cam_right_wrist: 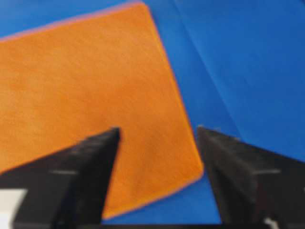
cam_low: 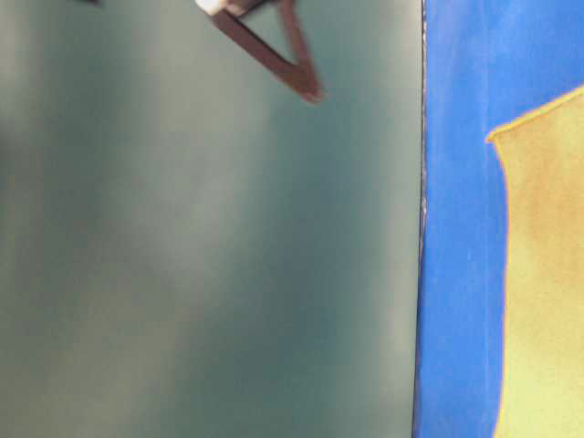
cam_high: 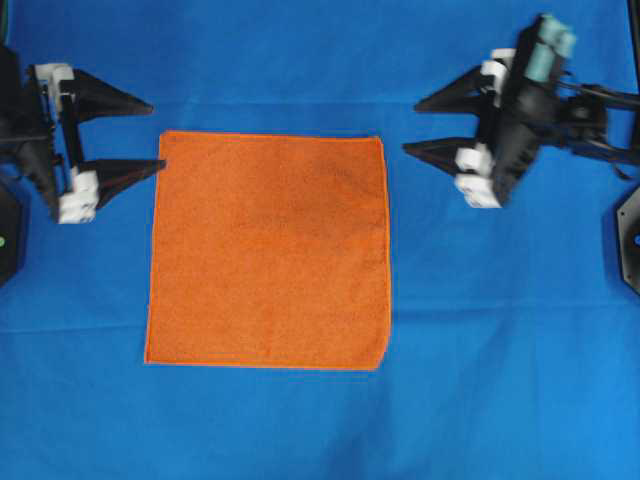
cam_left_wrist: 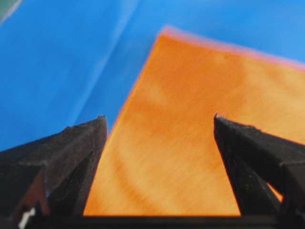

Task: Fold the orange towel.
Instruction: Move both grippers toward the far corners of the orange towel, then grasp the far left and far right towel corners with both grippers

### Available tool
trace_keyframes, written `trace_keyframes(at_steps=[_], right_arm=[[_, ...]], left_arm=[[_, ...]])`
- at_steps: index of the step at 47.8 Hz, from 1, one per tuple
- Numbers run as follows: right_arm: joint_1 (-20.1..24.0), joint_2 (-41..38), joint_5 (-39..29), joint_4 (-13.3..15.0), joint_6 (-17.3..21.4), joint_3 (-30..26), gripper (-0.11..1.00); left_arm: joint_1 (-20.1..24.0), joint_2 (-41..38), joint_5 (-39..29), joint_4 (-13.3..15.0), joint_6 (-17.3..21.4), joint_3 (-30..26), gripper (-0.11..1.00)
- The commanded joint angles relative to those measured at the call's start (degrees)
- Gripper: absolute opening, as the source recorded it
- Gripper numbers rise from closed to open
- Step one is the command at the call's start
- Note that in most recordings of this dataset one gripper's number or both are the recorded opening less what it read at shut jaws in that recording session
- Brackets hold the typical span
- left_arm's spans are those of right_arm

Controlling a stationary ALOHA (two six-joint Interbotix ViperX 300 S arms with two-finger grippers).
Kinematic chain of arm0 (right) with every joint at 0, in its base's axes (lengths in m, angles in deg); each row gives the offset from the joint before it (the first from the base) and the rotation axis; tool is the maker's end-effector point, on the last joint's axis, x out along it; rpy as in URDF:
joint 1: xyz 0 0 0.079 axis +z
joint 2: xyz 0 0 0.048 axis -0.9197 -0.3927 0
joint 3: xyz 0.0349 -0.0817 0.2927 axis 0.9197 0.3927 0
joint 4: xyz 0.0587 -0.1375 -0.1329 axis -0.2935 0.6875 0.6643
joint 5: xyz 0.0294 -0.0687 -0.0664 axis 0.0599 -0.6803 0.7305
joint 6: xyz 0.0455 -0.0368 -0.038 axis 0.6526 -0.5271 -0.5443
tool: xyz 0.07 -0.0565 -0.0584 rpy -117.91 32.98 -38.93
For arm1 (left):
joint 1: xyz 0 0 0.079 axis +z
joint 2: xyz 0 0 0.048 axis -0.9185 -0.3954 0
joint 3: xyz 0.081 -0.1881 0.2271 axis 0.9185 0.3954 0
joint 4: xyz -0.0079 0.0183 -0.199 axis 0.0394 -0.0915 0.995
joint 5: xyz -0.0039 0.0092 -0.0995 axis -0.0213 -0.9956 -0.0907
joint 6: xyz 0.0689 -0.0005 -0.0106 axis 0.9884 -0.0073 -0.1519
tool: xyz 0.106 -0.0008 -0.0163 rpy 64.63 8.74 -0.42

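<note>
- A large blue cloth (cam_high: 500, 330) covered the whole work surface in the overhead view, lying flat, with faint straight creases running across it.
- In the table-level view, the same blue cloth appeared as a band down the right side, its edge forming a straight line.
- A plain, blurred grey-green surface (cam_low: 201, 255) filled the rest of that view, left of the cloth's edge.

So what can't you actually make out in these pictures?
- Towel: table-level view cuts most of it off at the right edge; both wrist views show only a blurred part of it.
- How high the left fingers are above the table: overhead view can't show height.
- Arms: table-level view shows only one blurred finger at the top edge.
</note>
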Motion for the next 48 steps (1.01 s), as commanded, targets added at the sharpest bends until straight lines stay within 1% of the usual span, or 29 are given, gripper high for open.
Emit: trace_keyframes(at_steps=[1, 5, 11, 22, 31, 40, 43, 45, 48], right_arm=[[-1.32, -3.34, 0.26, -0.18, 0.18, -1.93, 0.64], [-2.20, -7.03, 0.53, -0.18, 0.18, -2.64, 0.62], [-3.16, -12.57, 1.67, -0.26, 0.18, -3.87, 0.62], [-3.52, -20.65, 4.39, -0.26, 0.18, -6.94, 0.62], [-3.60, -25.22, 4.39, -0.18, 0.18, -8.88, 0.62], [-3.96, -26.63, 4.39, -0.18, 0.18, -8.35, 0.60], [-3.96, -26.72, 4.57, -0.09, 0.00, -8.09, 0.57], [-3.96, -26.72, 4.75, 0.00, 0.00, -8.09, 0.53], [-3.96, -26.72, 5.01, 0.00, -0.09, -8.09, 0.40]], left_arm=[[2.90, -3.69, 1.67, 0.09, -0.09, -0.26, 0.87], [5.19, -8.70, 3.34, 0.09, 0.00, 0.00, 0.86], [7.21, -15.82, 6.33, 0.09, -0.09, -0.18, 0.87], [8.44, -26.28, 13.01, 0.09, -0.09, -0.88, 0.86], [8.61, -30.67, 13.54, 0.09, 0.00, -2.37, 0.87], [8.96, -32.08, 13.27, 0.09, 0.00, -3.08, 0.85], [9.05, -32.17, 12.83, 0.09, 0.00, -3.16, 0.83], [8.96, -32.34, 12.30, 0.09, 0.09, -3.25, 0.79], [8.96, -32.43, 11.25, 0.09, 0.53, -3.43, 0.67]])
